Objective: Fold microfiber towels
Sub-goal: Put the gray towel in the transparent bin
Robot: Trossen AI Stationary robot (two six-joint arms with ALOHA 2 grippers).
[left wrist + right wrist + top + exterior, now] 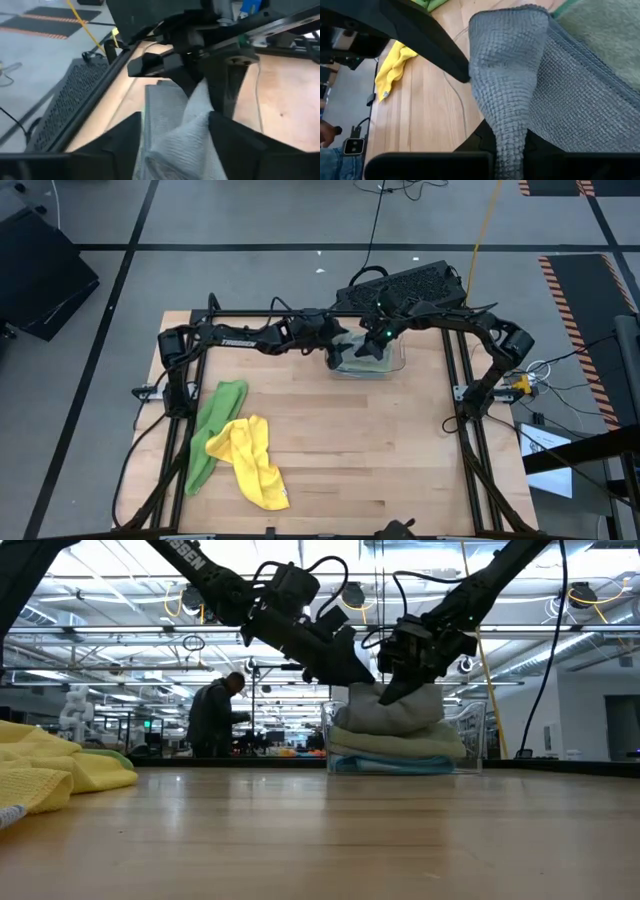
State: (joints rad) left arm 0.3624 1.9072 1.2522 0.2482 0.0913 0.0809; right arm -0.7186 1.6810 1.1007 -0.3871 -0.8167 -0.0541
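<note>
Grey towel tops folded stack in clear bin at table's far centre. Right gripper pinched shut on raised ridge of it. Left gripper just beside, fingers apart, straddling cloth.

Risk, as judged: right lifts while pinching, so fold drags open or stack shifts; grippers crowd, may collide.

Low view shows sage and light blue layers beneath; high view partly hides them behind arms, yet shows bright green towel and yellow towel unfolded near left.
</note>
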